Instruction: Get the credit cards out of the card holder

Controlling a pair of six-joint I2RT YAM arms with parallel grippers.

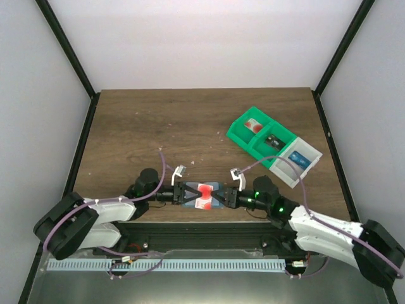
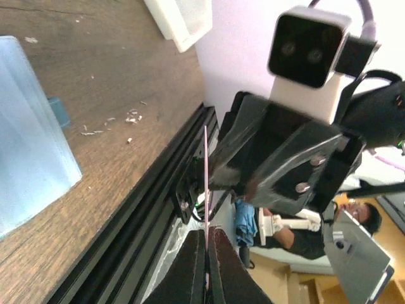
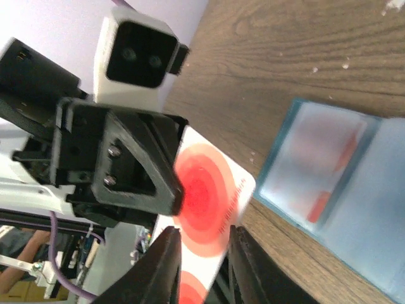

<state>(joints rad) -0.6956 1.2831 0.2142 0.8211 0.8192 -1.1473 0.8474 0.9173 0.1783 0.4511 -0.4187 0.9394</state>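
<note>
Your credit card [image 3: 205, 202], white with red concentric rings, is out of the card holder [image 3: 354, 183] and held in the air just above it, between the two arms. In the top view the card [image 1: 204, 190] hides the middle of the holder, and both arms reach in towards it from opposite sides.

The card holder lies open and flat on the tabletop [image 1: 139, 126], its two light-blue halves side by side. A pinkish-red patch [image 3: 323, 206] shows through one of its clear pockets.

Your left tool [image 2: 206, 237] is clenched on the credit card. Its wrist camera sees the card edge-on as a thin pink line running up from between the two closed fingers [image 2: 190, 272], with the holder [image 2: 25, 139] lying off to one side on the wood.

Your right tool [image 3: 204, 234] faces the left one across the card. Its fingers [image 3: 166, 259] stand apart, one on each side of the card's width. From this angle you cannot tell whether they press on the card's edges or only straddle it; they look slack rather than pinching.

The green-and-white bins [image 1: 272, 144] sit well away from the card holder, towards the far right of the tabletop.
</note>
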